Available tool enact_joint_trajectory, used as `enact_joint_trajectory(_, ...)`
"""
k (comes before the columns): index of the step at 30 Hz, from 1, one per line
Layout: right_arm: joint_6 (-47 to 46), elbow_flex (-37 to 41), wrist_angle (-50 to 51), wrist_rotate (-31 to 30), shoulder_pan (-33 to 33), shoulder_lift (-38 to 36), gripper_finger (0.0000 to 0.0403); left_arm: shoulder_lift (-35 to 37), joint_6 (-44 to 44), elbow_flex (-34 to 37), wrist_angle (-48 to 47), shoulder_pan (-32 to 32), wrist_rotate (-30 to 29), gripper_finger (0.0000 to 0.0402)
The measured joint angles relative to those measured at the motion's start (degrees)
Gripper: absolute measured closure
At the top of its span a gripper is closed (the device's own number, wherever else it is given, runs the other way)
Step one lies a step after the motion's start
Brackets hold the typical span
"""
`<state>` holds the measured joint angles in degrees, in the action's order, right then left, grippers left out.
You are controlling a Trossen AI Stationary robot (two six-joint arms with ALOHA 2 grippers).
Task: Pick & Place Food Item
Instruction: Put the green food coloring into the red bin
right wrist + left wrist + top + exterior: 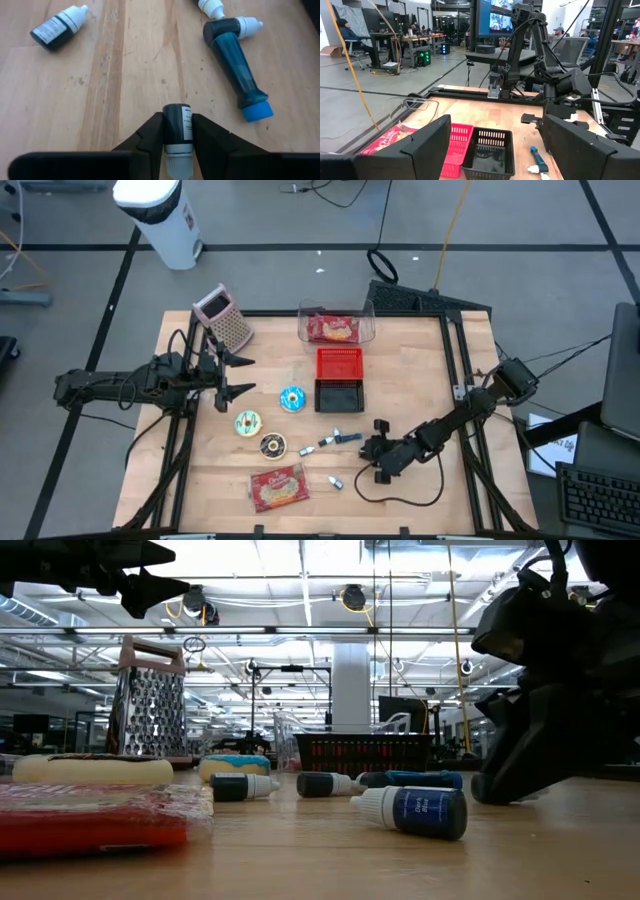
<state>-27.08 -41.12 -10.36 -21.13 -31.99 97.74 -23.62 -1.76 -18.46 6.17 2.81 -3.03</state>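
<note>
A small dark bottle (177, 125) lying on the table (420, 360) is clamped between the fingers of the right gripper (176, 134), its long axis in line with the fingers. The left gripper (240, 376), held apart and empty, is kept well away near the grater (225, 317).

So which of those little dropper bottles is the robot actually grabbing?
The dark dropper bottle pinched between the right gripper's fingers; the other small bottles lie loose on the table.
</note>
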Motion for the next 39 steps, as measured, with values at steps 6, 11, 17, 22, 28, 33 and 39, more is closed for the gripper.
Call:
enact_joint_trajectory(6,3.9,0.1,-2.3,3.7,0.8,-2.2,0.0334,0.0,0.0,0.0,0.0,0.0,0.0,0.0091)
enact_joint_trajectory(11,6.6,0.1,-2.4,3.6,1.2,-6.7,0.0321,0.0,0.0,0.0,0.0,0.0,0.0,0.0091)
enact_joint_trajectory(17,10.1,0.1,-3.9,3.4,1.7,-14.5,0.0328,0.0,0.0,0.0,0.0,0.0,0.0,0.0091)
enact_joint_trajectory(22,12.1,0.1,-6.9,3.4,4.2,-20.7,0.0333,0.0,0.0,0.0,0.0,0.0,0.0,0.0091)
enact_joint_trajectory(28,16.9,0.0,-7.1,3.4,8.4,-25.3,0.033,0.0,0.0,0.0,0.0,0.0,0.0,0.0091)
enact_joint_trajectory(33,20.6,0.0,-7.9,3.4,12.5,-25.0,0.0332,0.0,0.0,0.0,0.0,0.0,0.0,0.0091)
enact_joint_trajectory(39,22.2,0.0,-10.1,3.4,19.6,-22.8,0.0329,0.0,0.0,0.0,0.0,0.0,0.0,0.0091)
